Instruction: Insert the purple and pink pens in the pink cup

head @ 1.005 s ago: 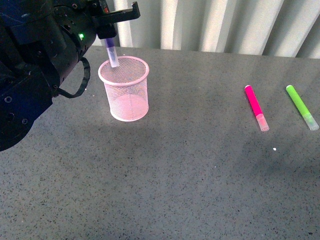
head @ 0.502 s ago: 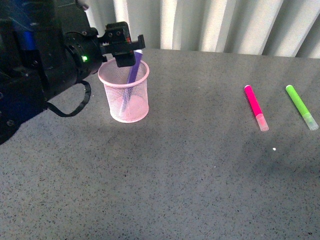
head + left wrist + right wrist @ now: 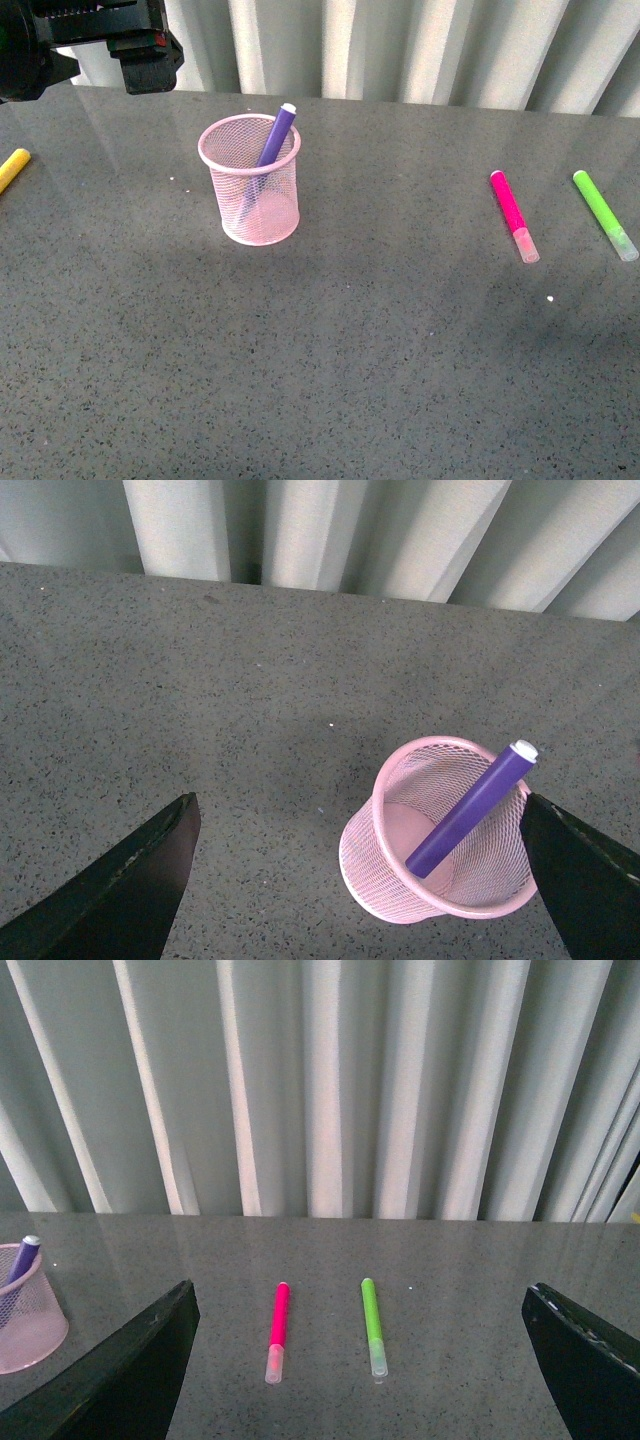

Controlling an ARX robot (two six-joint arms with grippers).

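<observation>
The pink cup (image 3: 250, 185) stands upright at the table's back left. Inside it the purple pen (image 3: 272, 138) leans against the right side of the rim, its pale end poking out above. In the left wrist view my left gripper (image 3: 355, 802) hangs open above and to the left of the cup (image 3: 400, 905), with the purple pen (image 3: 465, 815) free of both fingers. Flat on the table at the right lies the pink pen (image 3: 512, 212), cap toward me. My right gripper (image 3: 360, 1288) is open and empty, well short of the pink pen (image 3: 278, 1325).
A lime-green marker (image 3: 603, 212) lies just right of the pink pen and parallel to it. A yellow marker (image 3: 12, 168) pokes in at the left edge. A pleated curtain (image 3: 420, 50) backs the grey table (image 3: 350, 350).
My left gripper let go of the purple pen, which dropped into the cup and now leans on its rim. The left arm drew back up and left, uncovering the yellow marker.
</observation>
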